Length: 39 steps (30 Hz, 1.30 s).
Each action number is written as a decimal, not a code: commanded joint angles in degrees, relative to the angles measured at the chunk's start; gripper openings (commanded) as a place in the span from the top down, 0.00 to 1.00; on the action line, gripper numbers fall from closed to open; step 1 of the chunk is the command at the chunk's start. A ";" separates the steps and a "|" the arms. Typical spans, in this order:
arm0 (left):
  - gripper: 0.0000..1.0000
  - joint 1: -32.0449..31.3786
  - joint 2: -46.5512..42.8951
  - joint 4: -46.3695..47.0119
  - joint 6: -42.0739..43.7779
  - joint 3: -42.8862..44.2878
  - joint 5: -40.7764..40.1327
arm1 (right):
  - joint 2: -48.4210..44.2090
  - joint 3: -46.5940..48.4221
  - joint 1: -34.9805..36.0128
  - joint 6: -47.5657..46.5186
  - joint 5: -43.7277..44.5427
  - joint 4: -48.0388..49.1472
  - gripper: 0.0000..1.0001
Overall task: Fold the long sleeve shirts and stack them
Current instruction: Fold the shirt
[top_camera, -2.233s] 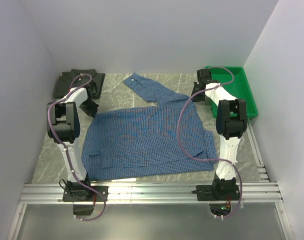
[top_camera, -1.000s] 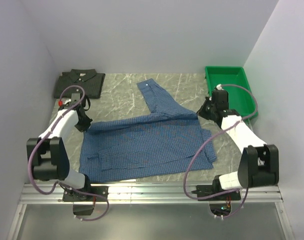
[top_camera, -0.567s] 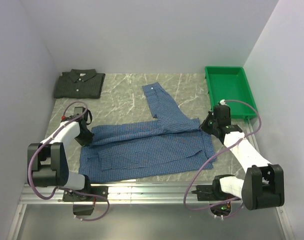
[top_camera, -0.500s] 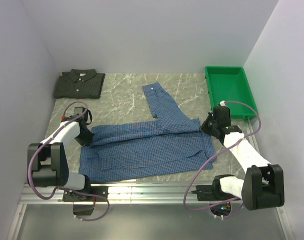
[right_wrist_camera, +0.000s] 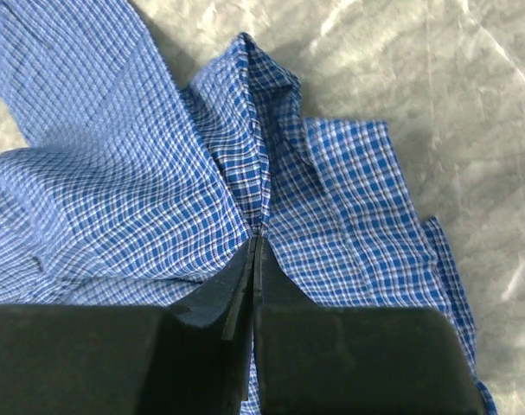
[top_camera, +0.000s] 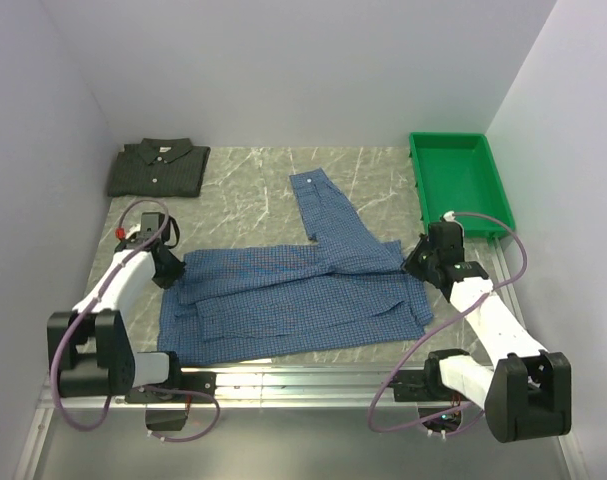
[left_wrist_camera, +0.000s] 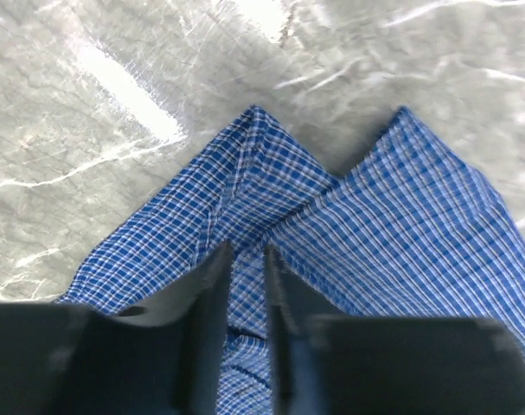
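- The blue shirt (top_camera: 293,295) is lying across the middle of the table (top_camera: 243,190), partly folded over itself, between the two arms.
- One sleeve (top_camera: 318,205) is reaching away from the body of the shirt toward the far side of the table.
- The right gripper (top_camera: 416,262) is sitting at the shirt's right edge. In the right wrist view its fingers (right_wrist_camera: 227,294) are pressing together on a raised ridge of the checked cloth (right_wrist_camera: 115,173), so they are pinching the blue shirt.
- The left gripper (top_camera: 170,268) is resting at the shirt's left edge. In the left wrist view its fingers (left_wrist_camera: 208,294) are standing slightly apart, with a strip of the cloth (left_wrist_camera: 400,225) showing in the narrow gap and a folded corner pointing away just beyond the tips.
- The dark shirt (top_camera: 158,167) is lying folded, collar up, in the far left corner, well apart from both grippers.
- The green tray (top_camera: 463,180) is sitting at the far right, beyond the right gripper.
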 commanded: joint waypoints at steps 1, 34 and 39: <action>0.69 0.13 -4.33 -0.63 0.02 -1.53 1.27 | -1.38 -0.50 -0.42 -0.16 1.35 -2.56 0.87; 0.39 -0.13 8.75 6.49 5.03 1.63 7.43 | 7.58 6.97 22.34 -6.23 3.45 4.65 0.41; 0.39 -0.04 11.13 6.22 5.65 2.16 7.87 | 7.58 6.44 22.34 -6.05 3.19 5.08 0.42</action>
